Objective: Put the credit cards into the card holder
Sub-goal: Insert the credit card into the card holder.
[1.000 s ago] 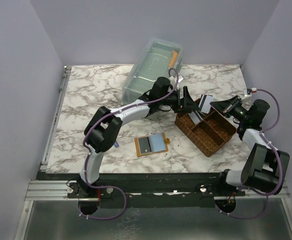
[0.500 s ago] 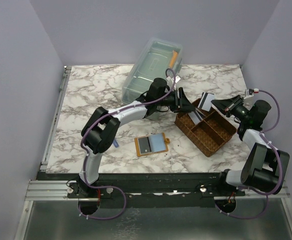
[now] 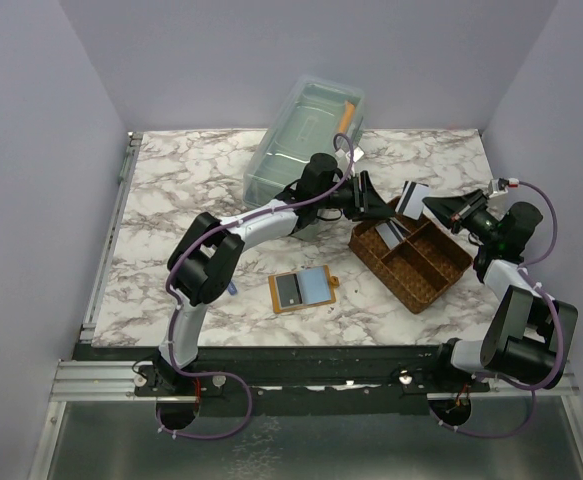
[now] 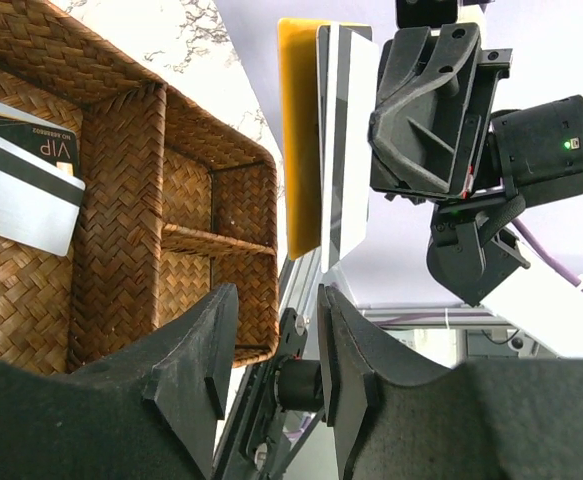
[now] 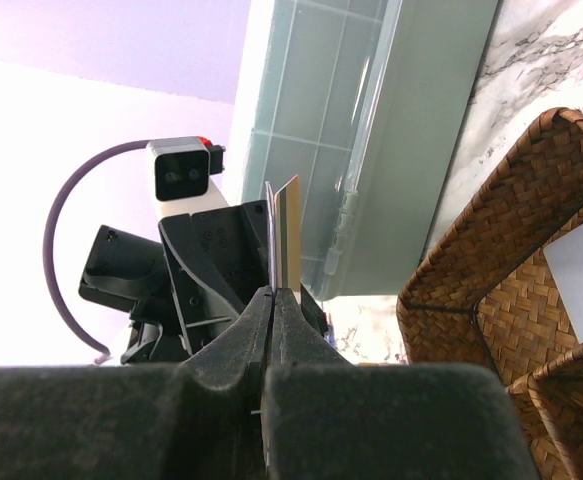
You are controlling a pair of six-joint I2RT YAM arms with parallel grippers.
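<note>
My right gripper is shut on a small stack of credit cards, held upright above the far corner of the woven tray. In the left wrist view the stack shows a yellow card and grey-white cards in the right gripper. The right wrist view shows the stack edge-on above its gripper. My left gripper faces the stack from the left, open, with nothing between its fingers. The card holder lies open on the table, apart from both grippers.
A brown woven divided tray stands right of centre, with more cards in its far left compartment. A clear plastic box sits at the back, just behind the left arm.
The left gripper's jaws have narrowed and it has shifted slightly by the tray's corner. The right gripper holds the cards in about the same place.
</note>
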